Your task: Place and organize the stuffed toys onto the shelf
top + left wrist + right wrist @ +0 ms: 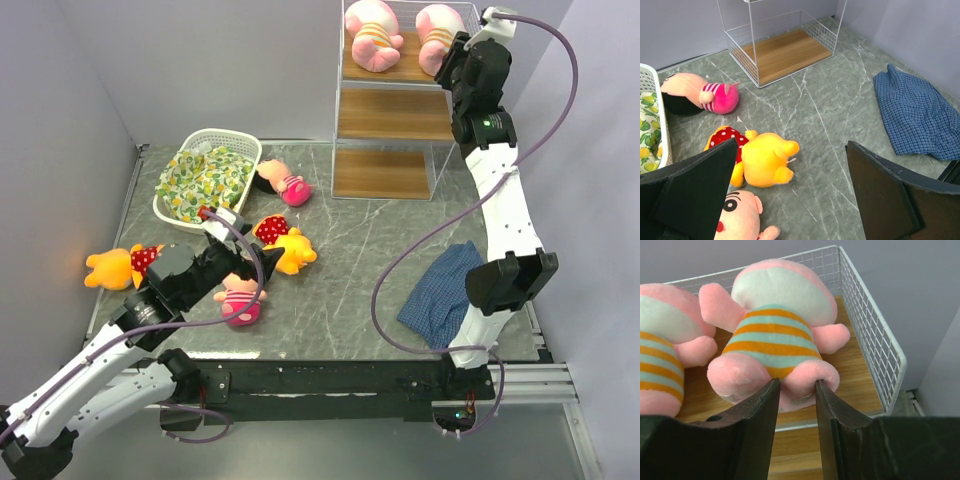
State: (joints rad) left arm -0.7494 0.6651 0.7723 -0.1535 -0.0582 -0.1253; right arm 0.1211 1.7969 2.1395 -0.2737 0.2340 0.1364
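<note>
Touching rt piglet [775,315] on shelf [860,385] top: R claw [797,384].

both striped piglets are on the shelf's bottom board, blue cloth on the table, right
No: the top external view shows the left piglet and the right piglet on the top board of the shelf; the blue cloth is on the table.

The grey marble table [350,260] carries the shelf [385,115] at its far edge, a basket [240,145] far left and a blue cloth [440,290] near right. One bear [115,265] lies at the left edge and another bear [285,245] mid-table. One doll [282,182] lies beside the basket and another doll [242,300] nearer. A piglet [373,35] and a second piglet [437,35] lie side by side on the shelf's top board.
</note>
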